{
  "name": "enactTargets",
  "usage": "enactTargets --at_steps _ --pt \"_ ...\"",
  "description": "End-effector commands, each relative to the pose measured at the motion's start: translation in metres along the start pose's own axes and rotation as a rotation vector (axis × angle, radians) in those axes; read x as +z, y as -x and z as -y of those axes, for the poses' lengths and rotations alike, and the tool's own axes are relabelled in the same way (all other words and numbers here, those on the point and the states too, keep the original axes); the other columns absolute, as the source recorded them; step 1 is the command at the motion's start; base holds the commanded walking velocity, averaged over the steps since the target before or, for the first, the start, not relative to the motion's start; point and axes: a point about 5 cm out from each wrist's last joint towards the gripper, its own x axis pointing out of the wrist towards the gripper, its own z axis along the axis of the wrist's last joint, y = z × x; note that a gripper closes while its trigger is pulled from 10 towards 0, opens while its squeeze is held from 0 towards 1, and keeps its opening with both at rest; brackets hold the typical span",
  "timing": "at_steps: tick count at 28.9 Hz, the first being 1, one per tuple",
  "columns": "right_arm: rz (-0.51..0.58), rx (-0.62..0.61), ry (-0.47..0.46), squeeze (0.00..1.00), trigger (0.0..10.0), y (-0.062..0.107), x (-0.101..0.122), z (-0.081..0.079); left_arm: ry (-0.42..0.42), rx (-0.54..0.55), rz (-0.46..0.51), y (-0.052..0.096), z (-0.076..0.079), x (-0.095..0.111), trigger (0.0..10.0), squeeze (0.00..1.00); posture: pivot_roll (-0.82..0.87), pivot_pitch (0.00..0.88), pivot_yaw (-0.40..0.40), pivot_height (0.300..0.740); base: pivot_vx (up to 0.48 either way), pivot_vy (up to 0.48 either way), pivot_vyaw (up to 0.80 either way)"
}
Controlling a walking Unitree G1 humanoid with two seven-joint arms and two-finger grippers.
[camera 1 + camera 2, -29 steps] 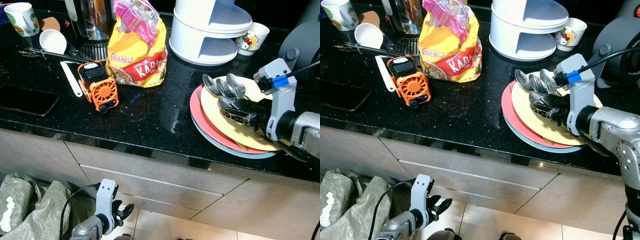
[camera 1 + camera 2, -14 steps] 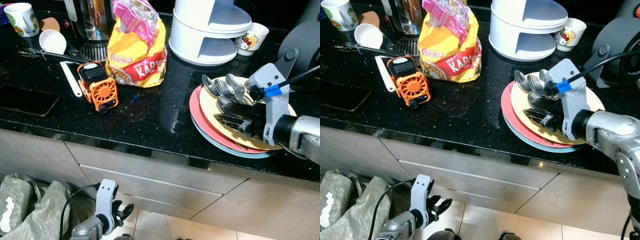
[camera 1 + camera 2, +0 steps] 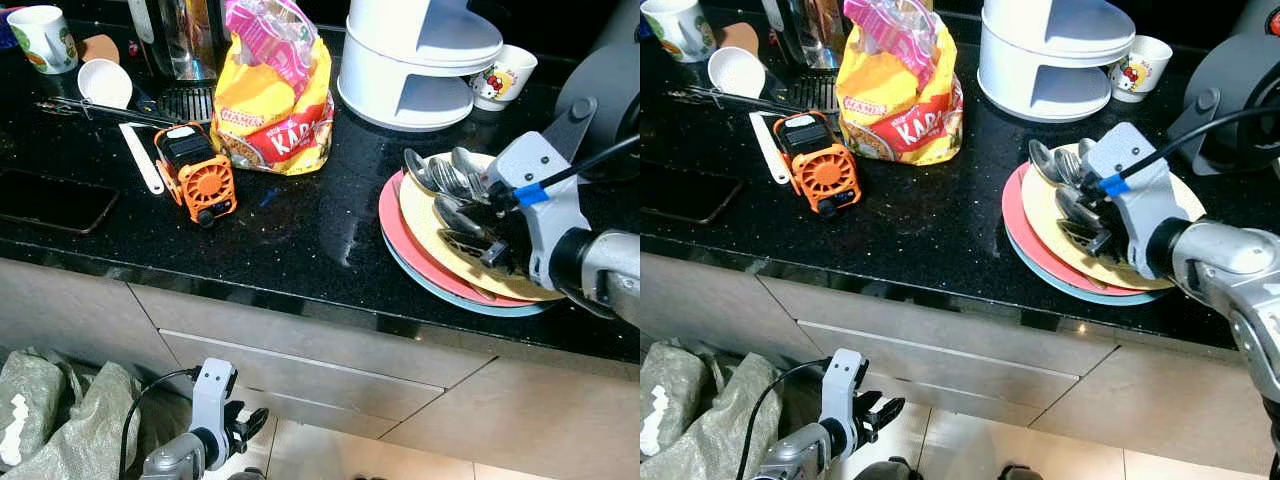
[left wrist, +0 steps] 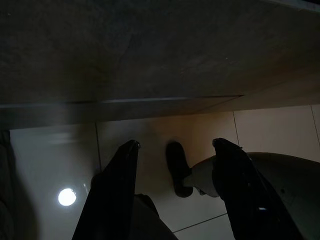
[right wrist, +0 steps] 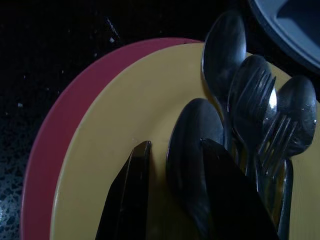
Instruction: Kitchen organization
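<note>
Left gripper (image 3: 232, 425), fingers apart, is hung idle at lower left by the drawers. At right, right gripper (image 5: 172, 195) is lowered onto the yellow plate (image 5: 125, 125), fingers spread astride one spoon (image 5: 192, 135), apparently to lift it from the cutlery heap.

right arm (image 3: 600, 265): silver, grey wrist block, blue-banded black cable | left arm (image 3: 205, 430): silver, black cable
</note>
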Motion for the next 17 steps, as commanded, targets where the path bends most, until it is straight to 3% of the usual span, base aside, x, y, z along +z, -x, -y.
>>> enactTargets --at_steps 1,5,6,7,8,9,10,11,12,13,17 --pt "-0.035 -0.007 0.013 0.0 10.0 0.001 -0.0036 -0.0015 0.008 -0.019 -0.027 0.0002 0.0063 -0.0093 10.0 0.0 0.03 0.142 -0.022 0.74 0.0 0.0 0.0" --pt "-0.046 -0.022 0.027 0.0 10.0 0.001 -0.0042 0.0005 0.006 -0.02 -0.027 0.0 0.0063 -0.009 10.0 0.0 0.03 0.138 -0.024 0.74 0.0 0.0 0.0" --pt "-0.046 -0.023 0.033 0.0 7.6 0.0007 -0.0041 0.0007 0.005 -0.02 -0.027 -0.0002 0.0063 -0.0086 10.0 0.0 0.03 0.136 -0.025 0.74 0.0 0.0 0.0" --pt "-0.043 -0.024 0.035 0.0 4.2 0.0004 -0.0033 0.0008 0.004 -0.02 -0.026 -0.0004 0.0062 -0.0081 10.0 0.0 0.03 0.135 -0.026 0.74 0.0 0.0 0.0" --pt "-0.039 -0.024 0.037 0.0 3.5 0.0 -0.0025 0.0008 0.003 -0.02 -0.025 -0.0006 0.0062 -0.0077 10.0 0.0 0.03 0.133 -0.027 0.74 0.0 0.0 0.0" --pt "-0.039 -0.024 0.037 0.0 3.5 0.0 -0.0025 0.0008 0.003 -0.02 -0.025 -0.0006 0.0062 -0.0077 10.0 0.0 0.03 0.133 -0.027 0.74 0.0 0.0 0.0" --pt "-0.035 -0.027 0.039 0.0 1.9 -0.0002 -0.0017 0.0011 0.002 -0.02 -0.025 -0.0007 0.0063 -0.0075 10.0 0.0 0.03 0.133 -0.027 0.74 0.0 0.0 0.0" --pt "-0.033 -0.032 0.039 0.0 1.1 -0.0005 -0.0012 0.0017 0.002 -0.021 -0.024 -0.0008 0.0064 -0.0074 10.0 0.0 0.03 0.133 -0.027 0.74 0.0 0.0 0.0" --pt "-0.032 -0.035 0.04 0.0 1.1 -0.0007 -0.001 0.0022 0.002 -0.021 -0.024 -0.0008 0.0064 -0.0073 10.0 0.0 0.03 0.133 -0.027 0.74 0.0 0.0 0.0" --pt "-0.035 -0.041 0.044 0.0 0.0 -0.0008 -0.0012 0.0031 0.001 -0.022 -0.024 -0.0009 0.0065 -0.0072 10.0 0.0 0.03 0.13 -0.028 0.74 0.0 0.0 0.0" --pt "-0.022 -0.043 0.051 0.0 0.0 -0.0017 0.0006 0.0038 0.0 -0.022 -0.026 -0.0014 0.0066 -0.0068 10.0 0.0 0.03 0.126 -0.028 0.74 0.0 0.0 0.0"
